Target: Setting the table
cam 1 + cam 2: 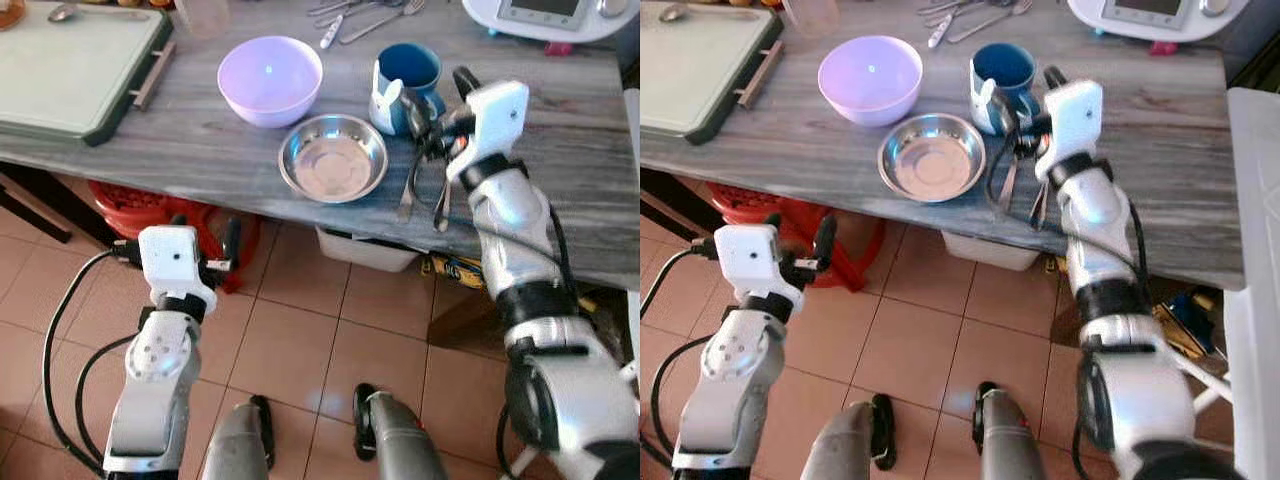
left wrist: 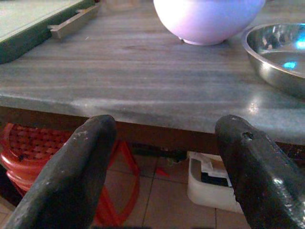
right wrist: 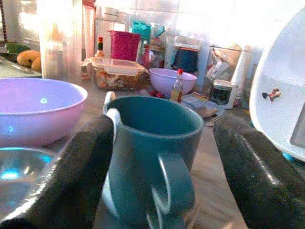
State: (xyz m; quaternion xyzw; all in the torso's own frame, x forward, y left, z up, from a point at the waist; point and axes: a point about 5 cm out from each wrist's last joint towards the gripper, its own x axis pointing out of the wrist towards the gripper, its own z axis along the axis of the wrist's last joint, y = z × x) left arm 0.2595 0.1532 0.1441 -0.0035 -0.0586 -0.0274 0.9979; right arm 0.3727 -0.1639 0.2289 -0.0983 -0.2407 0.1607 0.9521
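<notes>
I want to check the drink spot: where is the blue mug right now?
The blue mug stands on the grey table toward the robot's right, just behind the steel bowl and right of the lilac bowl, with the right gripper beside it.

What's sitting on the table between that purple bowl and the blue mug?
Nothing stands directly between the purple bowl and blue mug: the head views show bare grey tabletop. The steel bowl sits nearer the edge, in front of that gap.

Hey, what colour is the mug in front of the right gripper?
The mug is dark teal blue with a white accent on its side, shown best in the right wrist view.
</notes>
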